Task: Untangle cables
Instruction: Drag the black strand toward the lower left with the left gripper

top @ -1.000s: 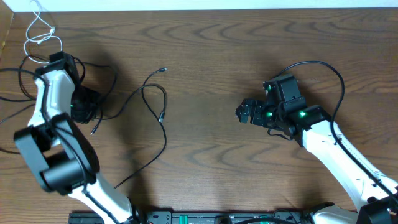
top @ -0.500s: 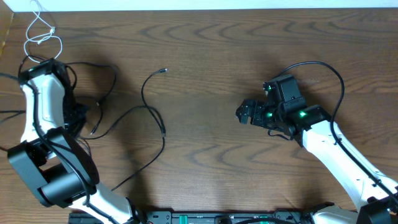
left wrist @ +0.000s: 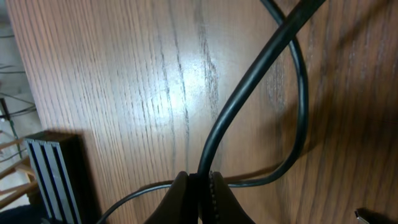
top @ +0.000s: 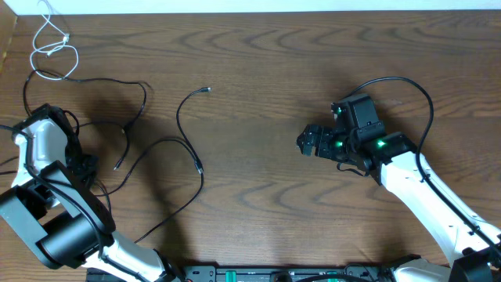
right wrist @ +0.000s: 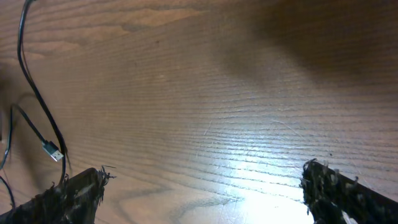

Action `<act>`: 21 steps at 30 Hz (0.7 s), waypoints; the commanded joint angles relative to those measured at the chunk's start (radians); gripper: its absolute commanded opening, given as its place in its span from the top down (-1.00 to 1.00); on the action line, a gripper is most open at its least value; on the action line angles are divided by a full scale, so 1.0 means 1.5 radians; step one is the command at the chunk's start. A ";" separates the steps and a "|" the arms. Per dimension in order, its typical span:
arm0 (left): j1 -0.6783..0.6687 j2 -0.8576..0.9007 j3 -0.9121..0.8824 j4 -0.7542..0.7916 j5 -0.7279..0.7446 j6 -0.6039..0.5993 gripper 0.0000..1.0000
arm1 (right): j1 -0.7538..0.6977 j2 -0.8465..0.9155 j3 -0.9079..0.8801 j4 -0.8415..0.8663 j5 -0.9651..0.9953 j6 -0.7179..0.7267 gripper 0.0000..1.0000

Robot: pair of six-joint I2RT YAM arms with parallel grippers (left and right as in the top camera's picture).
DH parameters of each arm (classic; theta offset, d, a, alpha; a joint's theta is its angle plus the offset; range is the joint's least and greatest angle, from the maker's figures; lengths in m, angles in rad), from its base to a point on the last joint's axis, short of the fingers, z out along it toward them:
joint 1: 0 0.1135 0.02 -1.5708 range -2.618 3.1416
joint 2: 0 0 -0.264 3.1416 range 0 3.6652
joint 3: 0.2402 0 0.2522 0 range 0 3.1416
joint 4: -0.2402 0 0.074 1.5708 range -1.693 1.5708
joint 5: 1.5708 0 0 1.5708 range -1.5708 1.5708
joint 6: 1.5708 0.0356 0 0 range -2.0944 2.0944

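Observation:
My left gripper (top: 81, 166) is at the far left of the table, shut on a black cable (left wrist: 249, 81) that runs up from between its jaws (left wrist: 199, 190) and crosses another black loop. In the overhead view this black cable (top: 117, 84) arcs from the left arm toward a loose end near the middle left. A second black cable (top: 188, 145) curls from a plug at the upper middle down to the front edge. A white cable (top: 52, 48) lies coiled at the back left corner. My right gripper (top: 308, 142) is open and empty, right of centre; its fingers (right wrist: 205, 193) frame bare wood.
A black ribbed block (left wrist: 55, 171) stands at the table's front edge. A cable plug end (right wrist: 53, 151) lies at the left of the right wrist view. The right arm's own thick black wire (top: 407, 84) loops above it.
My left arm has swung toward the front left corner, pulling the black cable with it. The black cables' loops lie mostly where they were. The right arm has not moved.

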 commanded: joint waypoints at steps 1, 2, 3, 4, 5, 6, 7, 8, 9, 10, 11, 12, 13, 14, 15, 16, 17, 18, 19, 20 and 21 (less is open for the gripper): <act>0.001 -0.001 -0.002 0.012 -0.036 0.018 0.85 | 0.003 -0.002 0.006 -0.001 0.002 0.006 -0.99; 0.002 -0.001 -0.002 0.016 -0.037 0.018 0.83 | 0.003 -0.002 0.006 -0.002 0.002 0.006 -0.98; 0.002 -0.001 -0.002 0.018 -0.033 0.018 0.67 | 0.003 -0.002 0.006 -0.001 0.002 0.002 -0.98; 0.002 -0.001 -0.002 0.018 -0.028 0.018 0.37 | 0.003 -0.002 0.006 -0.001 0.003 0.001 -0.99; 0.002 -0.001 -0.002 0.015 -0.020 0.019 0.21 | 0.003 -0.002 0.006 -0.001 0.006 0.001 -0.98; 0.001 -0.001 -0.002 0.011 -0.007 0.023 -0.11 | 0.003 -0.002 0.006 -0.001 0.007 0.001 -0.99; 0.001 -0.002 -0.002 0.010 0.015 0.046 -0.54 | 0.003 -0.002 0.006 0.000 0.008 0.001 -0.99; 0.001 -0.002 0.002 0.012 0.056 0.100 -0.74 | 0.002 -0.002 0.006 0.000 0.008 0.001 -0.98; 0.001 -0.002 0.005 0.016 0.093 0.148 -0.84 | 0.002 -0.002 0.006 0.000 0.008 0.001 -0.99; 0.001 -0.002 0.011 0.017 0.132 0.191 -0.97 | 0.002 -0.002 0.006 0.000 0.008 0.001 -0.98; 0.001 -0.004 0.017 0.014 0.154 0.209 -0.97 | 0.002 -0.002 0.006 -0.001 0.008 0.001 -0.98; 0.001 -0.008 0.021 0.010 0.161 0.208 -0.98 | 0.002 -0.002 0.006 -0.001 0.008 0.001 -0.98; 0.001 -0.014 0.025 0.008 0.168 0.208 -0.98 | 0.002 -0.002 0.006 -0.001 0.008 0.001 -0.98; 0.001 -0.024 0.028 0.008 0.171 0.208 -0.99 | 0.002 -0.002 0.006 -0.001 0.008 0.001 -0.99; 0.001 -0.036 0.031 0.008 0.172 0.208 -0.98 | 0.002 -0.002 0.006 -0.002 0.007 0.001 -0.98; 0.001 -0.050 0.031 0.008 0.172 0.208 -0.98 | 0.002 -0.002 0.006 -0.002 0.007 0.001 -0.99; 0.000 -0.069 0.032 0.010 0.173 0.208 -0.99 | 0.002 -0.002 0.006 -0.002 0.007 0.001 -0.98; 0.000 -0.088 0.032 0.012 0.177 0.209 -0.99 | 0.002 -0.002 0.006 -0.002 0.007 0.001 -0.98; 0.000 -0.113 0.032 0.017 0.189 0.212 -0.99 | 0.002 -0.002 0.006 -0.001 0.008 0.001 -0.98; 0.000 -0.135 0.032 0.022 0.207 0.220 -0.99 | 0.002 -0.002 0.006 0.001 0.008 0.001 -0.99; 0.000 -0.162 0.032 0.032 0.243 0.237 -0.99 | 0.002 -0.002 0.006 0.002 0.008 0.001 -0.99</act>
